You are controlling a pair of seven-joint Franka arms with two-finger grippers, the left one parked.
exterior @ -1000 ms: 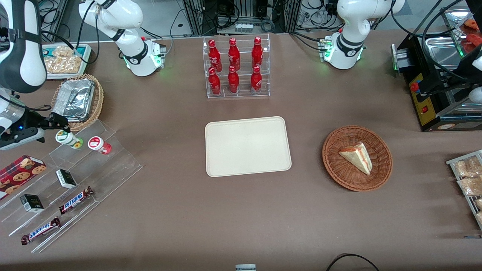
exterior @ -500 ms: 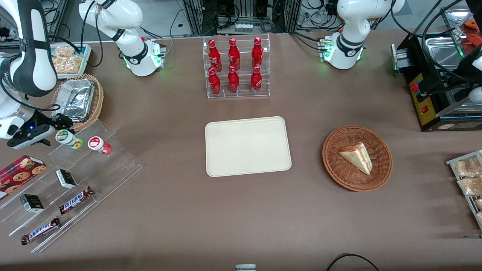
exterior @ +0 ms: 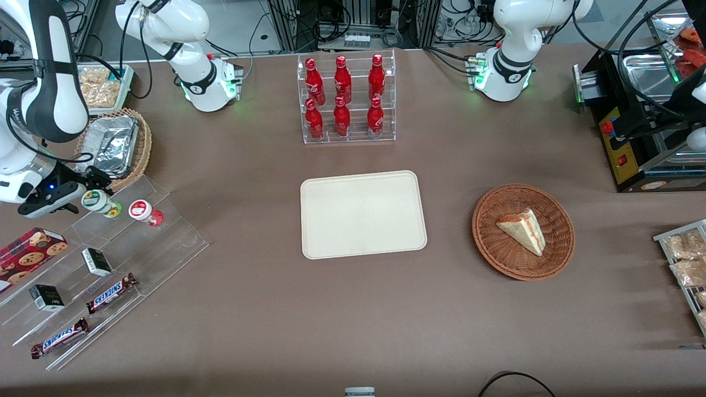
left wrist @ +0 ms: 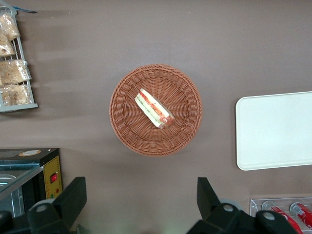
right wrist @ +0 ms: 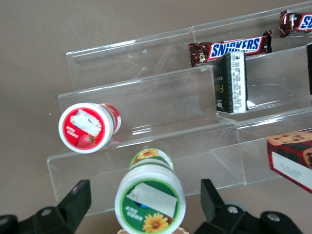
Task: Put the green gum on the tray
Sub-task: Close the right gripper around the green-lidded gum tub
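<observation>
The green gum [exterior: 98, 201] is a small white bottle with a green-and-white lid, lying on the top step of a clear stepped stand [exterior: 165, 234] at the working arm's end of the table. In the right wrist view, the green gum [right wrist: 149, 200] lies between the two fingers with a gap on each side. My right gripper [exterior: 83, 194] is open above it, with one black finger [right wrist: 78, 195] on each side. The cream tray [exterior: 364, 214] lies flat at the table's middle and also shows in the left wrist view [left wrist: 273, 131].
A red-lidded bottle [exterior: 144, 212] lies beside the gum. Snickers bars [exterior: 110, 292] and black boxes [exterior: 97, 261] sit on the lower steps, and a cookie box on the top step. A foil-lined basket [exterior: 116, 146], a cola rack [exterior: 347, 99] and a sandwich basket [exterior: 523, 231] stand nearby.
My right gripper has come down a little toward the green gum, but its fingers are still above the bottle. The gum has not moved.
</observation>
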